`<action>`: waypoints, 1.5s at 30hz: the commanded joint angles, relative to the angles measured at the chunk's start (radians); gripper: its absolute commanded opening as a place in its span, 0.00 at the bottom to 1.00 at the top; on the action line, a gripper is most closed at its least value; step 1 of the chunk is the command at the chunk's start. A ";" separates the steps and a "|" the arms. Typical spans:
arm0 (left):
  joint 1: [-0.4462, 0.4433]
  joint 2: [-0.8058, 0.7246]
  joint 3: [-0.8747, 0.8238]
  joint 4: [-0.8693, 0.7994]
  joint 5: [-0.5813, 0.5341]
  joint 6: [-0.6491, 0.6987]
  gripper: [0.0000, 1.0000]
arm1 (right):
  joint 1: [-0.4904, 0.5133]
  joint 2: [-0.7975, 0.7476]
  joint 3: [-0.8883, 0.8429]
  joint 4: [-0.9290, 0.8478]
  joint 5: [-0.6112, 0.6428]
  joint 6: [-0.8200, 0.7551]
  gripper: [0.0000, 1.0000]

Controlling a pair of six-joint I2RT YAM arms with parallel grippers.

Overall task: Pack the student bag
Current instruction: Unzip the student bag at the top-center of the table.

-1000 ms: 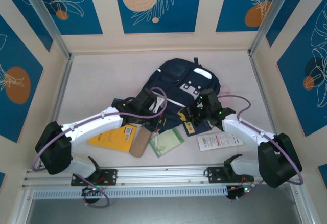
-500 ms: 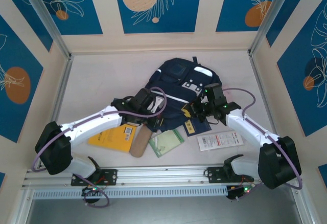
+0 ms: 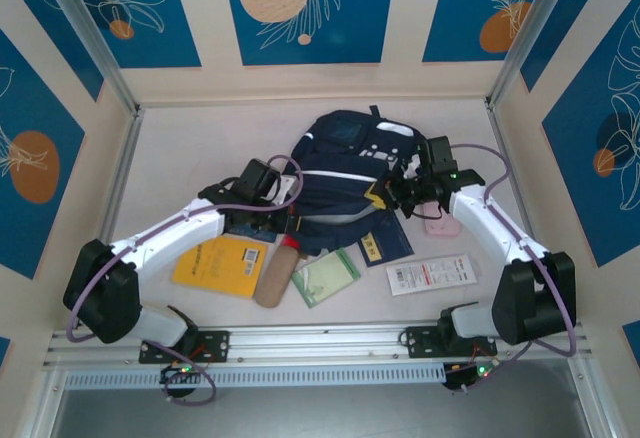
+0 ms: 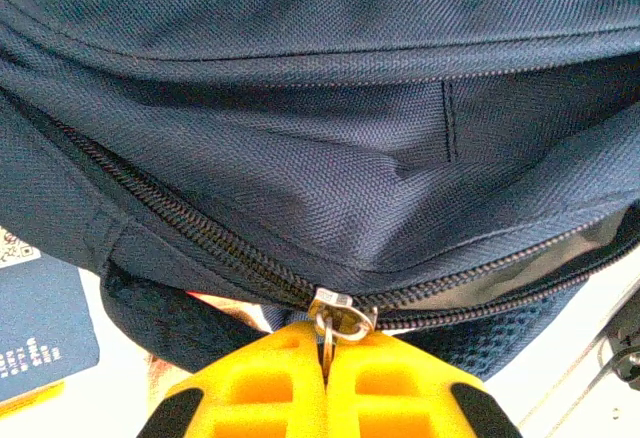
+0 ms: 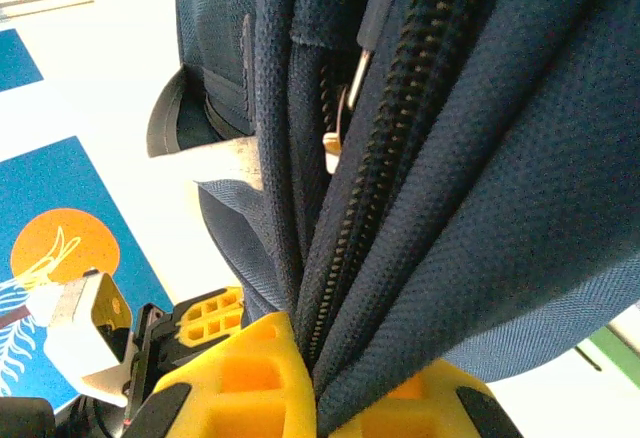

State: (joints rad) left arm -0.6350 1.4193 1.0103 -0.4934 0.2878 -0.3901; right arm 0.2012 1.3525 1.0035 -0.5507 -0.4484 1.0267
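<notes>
The student bag [image 3: 350, 158], a dark navy backpack with white stripes, lies in the middle of the table with its opening toward the arms. My left gripper [image 3: 287, 216] is at the bag's near left edge. In the left wrist view its yellow fingers [image 4: 260, 388] are shut on the metal zipper pull [image 4: 338, 320] of the main zipper [image 4: 200, 243]. My right gripper [image 3: 384, 193] is at the bag's right side, raised. Its fingers [image 5: 250, 378] are shut on the bag's fabric edge [image 5: 400, 288] beside the zipper teeth.
Loose items lie between the bag and the arm bases: a yellow book [image 3: 222, 266], a tan roll-shaped case [image 3: 275, 276], a green packet [image 3: 326, 277], a blue booklet [image 3: 385, 243], a white packet [image 3: 432, 276] and a pink item [image 3: 440, 224]. Frame posts stand at the back corners.
The right gripper has moved back and to the right with the bag's edge. The left gripper has moved left with the zipper pull. The bag is stretched wider between them.
</notes>
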 commanded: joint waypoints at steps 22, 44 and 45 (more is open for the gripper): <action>-0.279 0.173 0.223 0.143 0.027 -0.123 0.00 | -0.041 -0.162 0.115 -0.287 0.259 0.006 0.64; -0.325 0.208 0.237 0.180 -0.010 -0.129 0.00 | 0.155 -0.079 -0.099 -0.083 0.164 0.365 0.58; -0.329 0.208 0.237 0.181 -0.010 -0.128 0.00 | 0.156 -0.064 -0.096 -0.093 0.174 0.371 0.56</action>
State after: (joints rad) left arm -0.9405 1.6264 1.2034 -0.3809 0.2710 -0.5224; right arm 0.3515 1.2610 0.9138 -0.6441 -0.2733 1.3525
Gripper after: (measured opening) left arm 0.039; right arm 0.573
